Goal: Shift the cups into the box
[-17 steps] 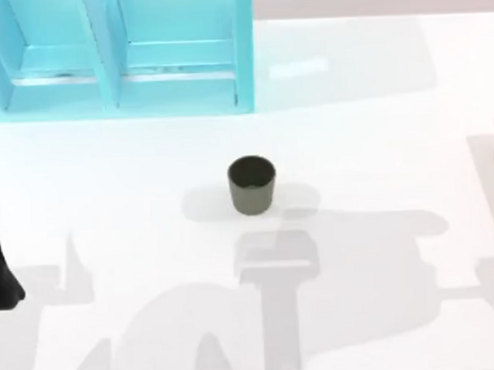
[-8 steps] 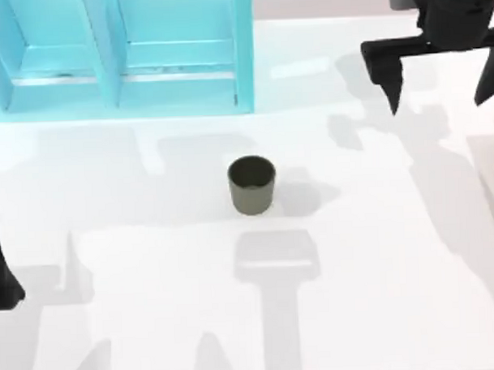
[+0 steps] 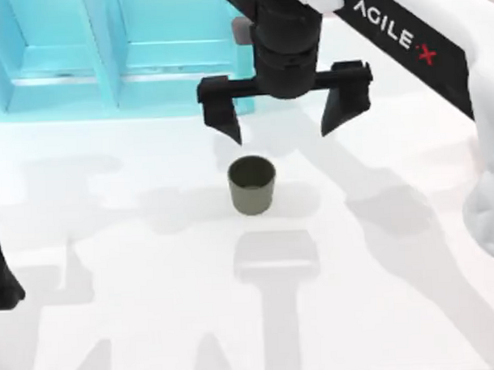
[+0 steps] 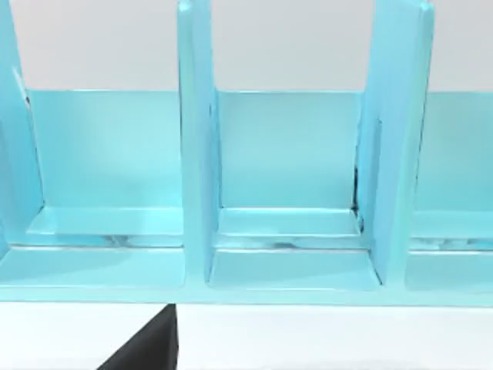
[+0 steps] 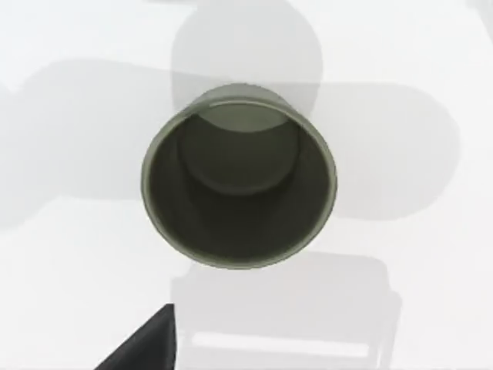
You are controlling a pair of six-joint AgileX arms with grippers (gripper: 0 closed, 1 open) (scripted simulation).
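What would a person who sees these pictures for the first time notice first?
The right arm's black gripper hangs with its fingers spread wide above the middle of the white table, just behind the small plain olive-grey cup that stands upright and alone there. The large light-blue box with upright dividers fills the table's far left. The left arm sits at the left edge.

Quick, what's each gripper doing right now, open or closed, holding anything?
Right gripper: open, empty, above the olive-grey cup.
Left gripper: cannot be told, parked at the table's left edge.
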